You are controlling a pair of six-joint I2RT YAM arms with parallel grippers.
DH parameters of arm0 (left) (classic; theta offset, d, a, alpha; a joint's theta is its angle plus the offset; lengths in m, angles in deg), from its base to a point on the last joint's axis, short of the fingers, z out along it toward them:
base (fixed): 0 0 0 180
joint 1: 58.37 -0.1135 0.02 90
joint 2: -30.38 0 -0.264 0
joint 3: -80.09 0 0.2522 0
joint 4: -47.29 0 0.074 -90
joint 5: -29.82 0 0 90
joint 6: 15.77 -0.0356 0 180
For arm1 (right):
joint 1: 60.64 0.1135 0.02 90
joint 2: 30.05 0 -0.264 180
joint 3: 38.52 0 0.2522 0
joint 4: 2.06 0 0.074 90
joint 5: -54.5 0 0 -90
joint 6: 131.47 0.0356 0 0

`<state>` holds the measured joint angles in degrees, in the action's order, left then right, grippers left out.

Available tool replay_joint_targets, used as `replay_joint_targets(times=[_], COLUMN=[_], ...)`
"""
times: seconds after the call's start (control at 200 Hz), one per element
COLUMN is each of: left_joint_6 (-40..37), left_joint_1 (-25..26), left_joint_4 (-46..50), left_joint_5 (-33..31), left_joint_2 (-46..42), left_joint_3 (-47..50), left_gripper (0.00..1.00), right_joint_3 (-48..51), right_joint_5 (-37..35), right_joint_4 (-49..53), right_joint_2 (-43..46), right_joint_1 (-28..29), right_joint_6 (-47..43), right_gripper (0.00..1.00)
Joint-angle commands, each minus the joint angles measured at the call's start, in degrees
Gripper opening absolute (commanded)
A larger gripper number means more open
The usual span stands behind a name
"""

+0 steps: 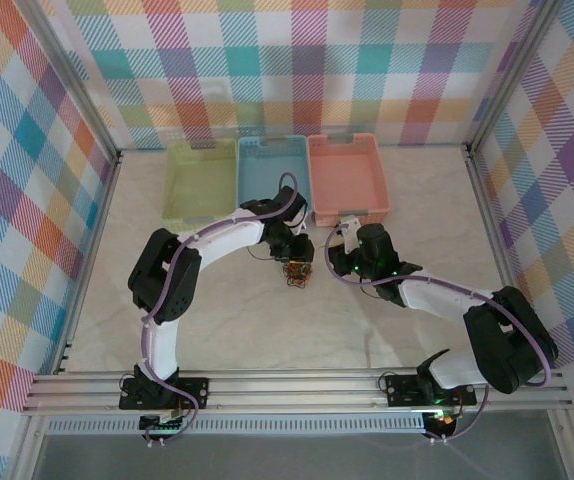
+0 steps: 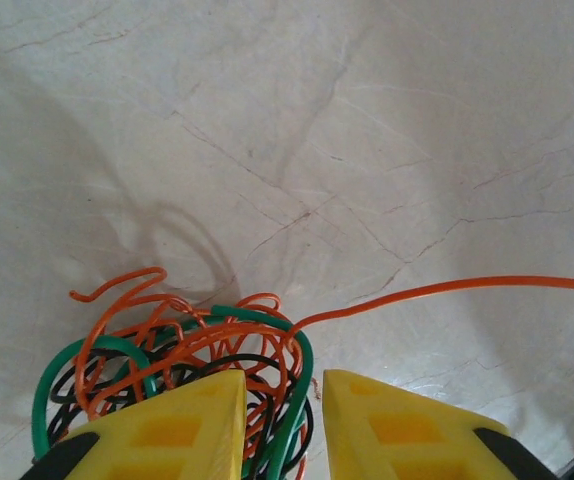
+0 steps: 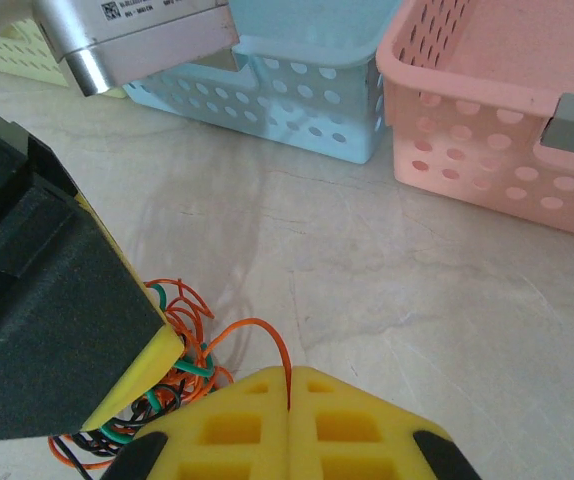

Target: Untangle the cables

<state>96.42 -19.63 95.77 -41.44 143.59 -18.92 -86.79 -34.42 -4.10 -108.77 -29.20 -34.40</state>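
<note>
Cables (image 1: 297,273) sit bunched mid-worktop (image 1: 387,320), the left pincer (image 2: 285,425) narrowed on them, it seems, and the right pincer (image 3: 289,400) clamped tight on the orange strand (image 3: 267,335): best to draw that strand sideways slowly, keeping the bunch anchored.
</note>
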Motion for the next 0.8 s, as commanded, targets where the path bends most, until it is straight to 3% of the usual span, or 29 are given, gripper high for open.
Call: replay_joint_targets(times=[0.0, 0.595, 0.795], left_joint_6=[-1.1, -1.6, -1.3], left_joint_1=[1.1, 1.3, 1.3], left_joint_4=[0.5, 1.0, 0.2], left_joint_5=[1.1, 0.1, -0.3], left_joint_2=[0.7, 0.9, 0.1], left_joint_3=[-0.2, 0.6, 1.0], left_gripper=[0.28, 0.18, 0.09], right_joint_3=[-1.8, -1.7, -1.7], right_joint_5=[0.9, 0.9, 0.9], right_joint_4=[-0.7, -0.6, -0.6], right_joint_2=[-0.9, -0.9, -0.9], right_joint_1=[-0.3, -0.3, -0.3], right_joint_6=[0.7, 0.7, 0.7], right_gripper=[0.00, 0.00, 0.00])
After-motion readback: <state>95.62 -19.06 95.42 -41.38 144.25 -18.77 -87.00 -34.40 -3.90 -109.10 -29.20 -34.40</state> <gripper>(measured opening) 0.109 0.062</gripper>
